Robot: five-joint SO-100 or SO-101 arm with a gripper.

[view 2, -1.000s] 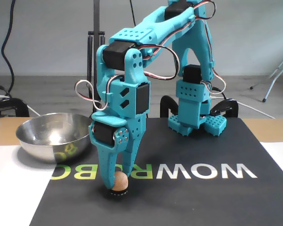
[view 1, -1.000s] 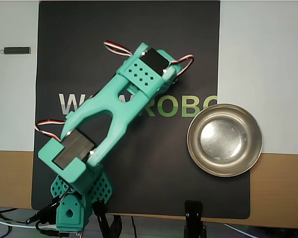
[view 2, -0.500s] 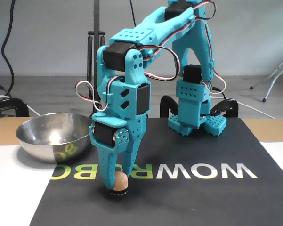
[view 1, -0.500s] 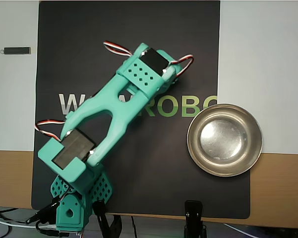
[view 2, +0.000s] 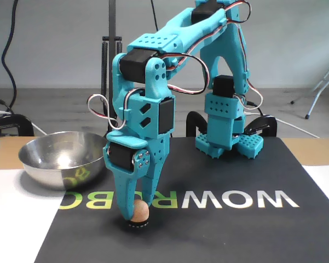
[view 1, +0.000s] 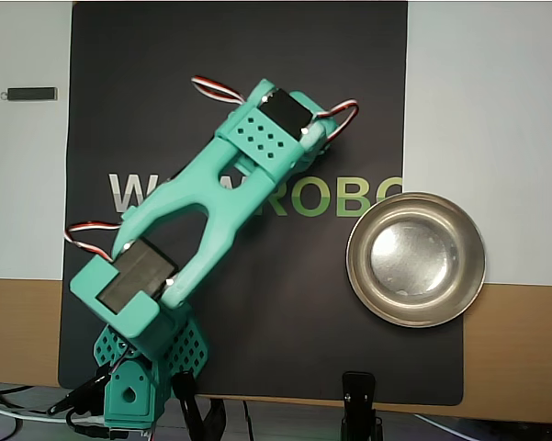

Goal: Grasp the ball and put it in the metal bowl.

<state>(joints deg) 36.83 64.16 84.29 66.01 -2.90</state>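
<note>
In the fixed view my teal gripper (view 2: pixel 136 211) points straight down onto the black mat, its fingers closed on either side of the small peach-orange ball (view 2: pixel 139 212). The ball rests on a small dark ring (view 2: pixel 136 224) on the mat. The metal bowl (view 2: pixel 46 170) stands empty to the left of the gripper, about a hand's width away. In the overhead view the arm (view 1: pixel 257 152) covers the ball and the fingers. There the bowl (view 1: pixel 356 266) lies to the right, at the mat's edge.
The black mat (view 1: pixel 257 294) with printed letters covers the table's middle, with white sheets at both sides. A small dark bar (view 1: pixel 30 93) lies at the far left. A black clamp (view 1: pixel 359 395) and the arm's base (view 1: pixel 133 390) sit at the near edge.
The gripper has kept its height and shifted very slightly over the ball. Ball and bowl have stayed in place.
</note>
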